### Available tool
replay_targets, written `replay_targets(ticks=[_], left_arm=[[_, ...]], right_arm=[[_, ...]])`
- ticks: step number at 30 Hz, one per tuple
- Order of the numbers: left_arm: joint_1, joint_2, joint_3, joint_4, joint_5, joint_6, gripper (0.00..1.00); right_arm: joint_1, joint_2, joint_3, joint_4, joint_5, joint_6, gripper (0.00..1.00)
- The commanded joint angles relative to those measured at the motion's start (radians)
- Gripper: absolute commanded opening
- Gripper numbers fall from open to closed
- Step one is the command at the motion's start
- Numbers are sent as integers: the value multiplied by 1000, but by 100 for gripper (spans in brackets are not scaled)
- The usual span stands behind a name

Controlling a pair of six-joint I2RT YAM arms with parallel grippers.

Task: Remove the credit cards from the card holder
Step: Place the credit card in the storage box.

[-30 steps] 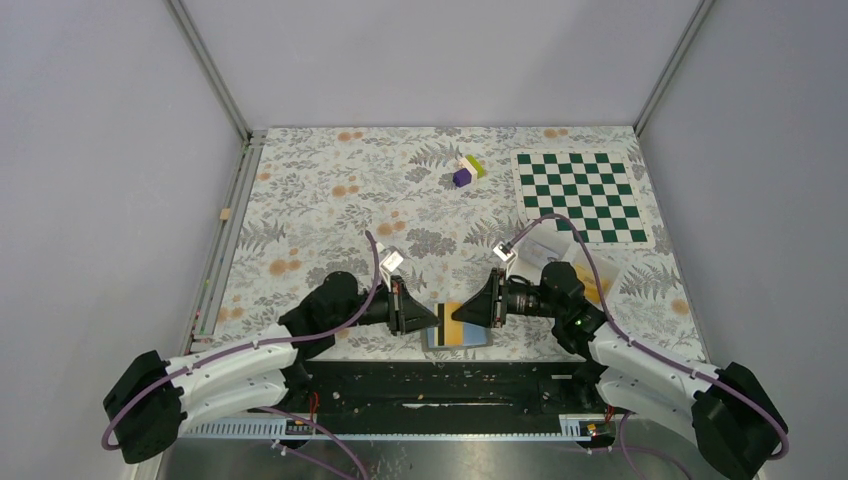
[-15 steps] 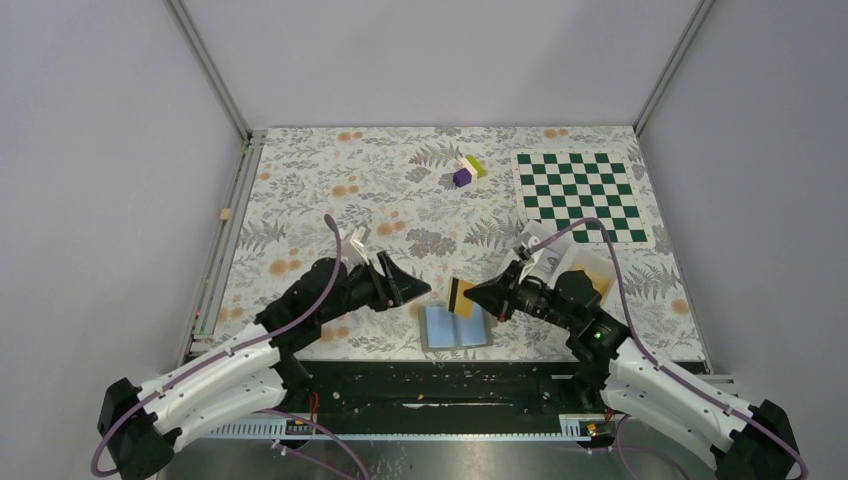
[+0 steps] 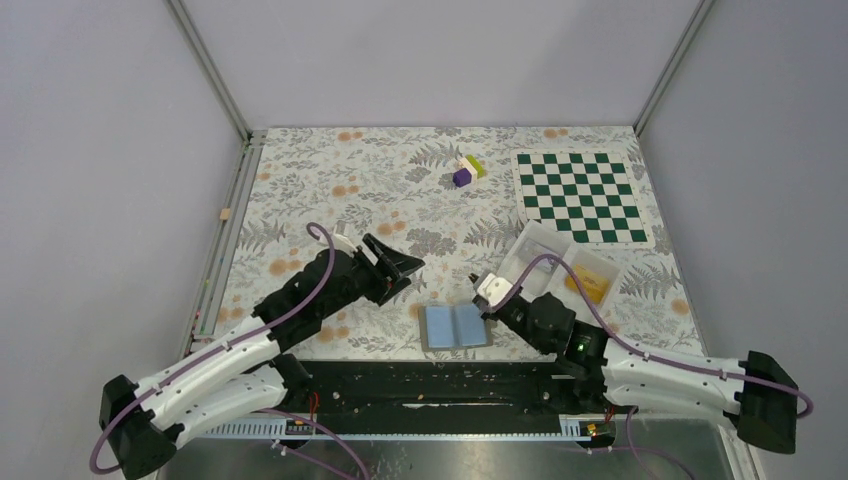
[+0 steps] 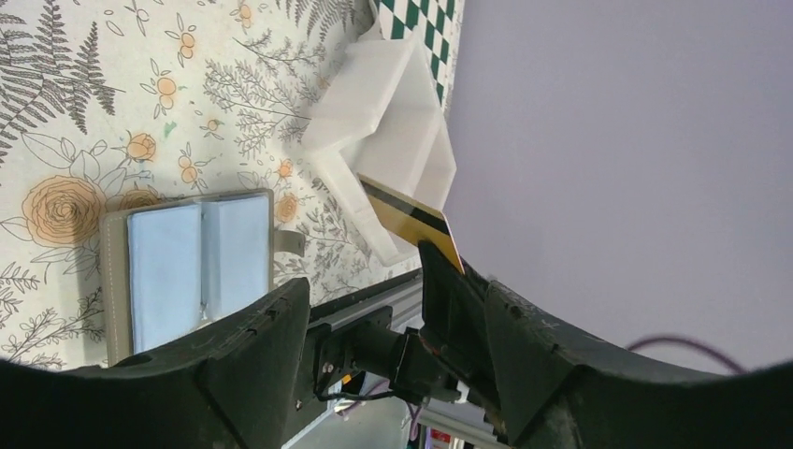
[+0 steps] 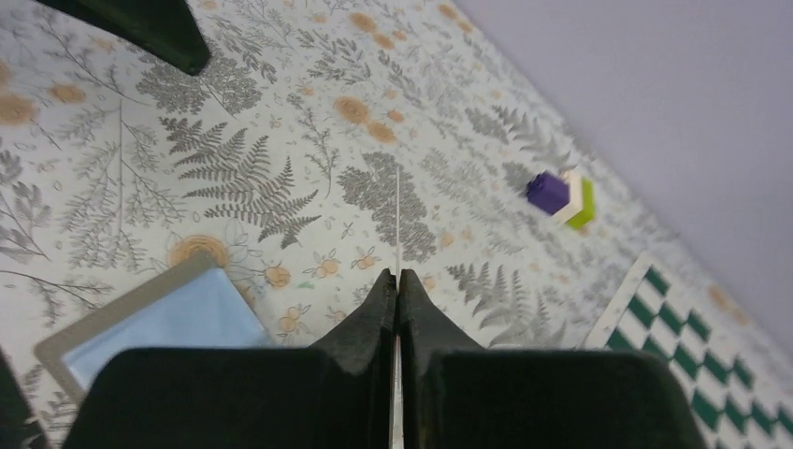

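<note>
Pinching one of the credit cards [image 4: 410, 218] between shut jaws, your right gripper [image 5: 397, 277] holds it near the card holder [image 3: 455, 326], which lies open, blue panels up, on the worktop [image 3: 330, 190]. Your right wrist view catches the card only edge-on; your left wrist view shows its gold face and black stripe before the white tray [image 4: 393, 131]. Your left gripper [image 3: 400, 262] hovers, jaws wide, holding nothing.

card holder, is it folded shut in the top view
No, the card holder lies spread open, with both light blue inner panels facing up.
</note>
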Motion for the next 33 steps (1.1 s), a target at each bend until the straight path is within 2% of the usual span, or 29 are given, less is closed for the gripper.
replay_targets(ticks=[1,5,7,9,11,14,17,20,24,29,33], left_arm=[[8,79,70,3,-16,-54,69],[15,147,75,75,81,-53,69],[15,161,79,105,119,-44,69],[15,158,88,86,117,-26,70],[15,133,82,74,104,-15,71],[15,82,55,72,87,-10,70],[15,48,60,-19,46,42,70],[15,15,40,-38,-4,80,70],[15,6,19,3,20,133,70],[16,34,51,-9,35,206,69],[15,41,40,-11,47,199,65]], right_arm=[[138,62,-57,330,273,-410,0],[320,211,-91,546,405,-704,0],[405,346,-101,761,497,-896,0],[452,520,-103,1033,571,-1124,0],[463,659,-61,1096,632,-1212,0],[483,729,-23,1098,636,-1156,0],[501,748,4,1098,658,-1124,0],[516,796,29,1096,669,-1155,0],[538,855,72,1096,711,-1219,0],[545,851,98,1096,723,-1234,0],[546,849,113,1096,728,-1254,0]])
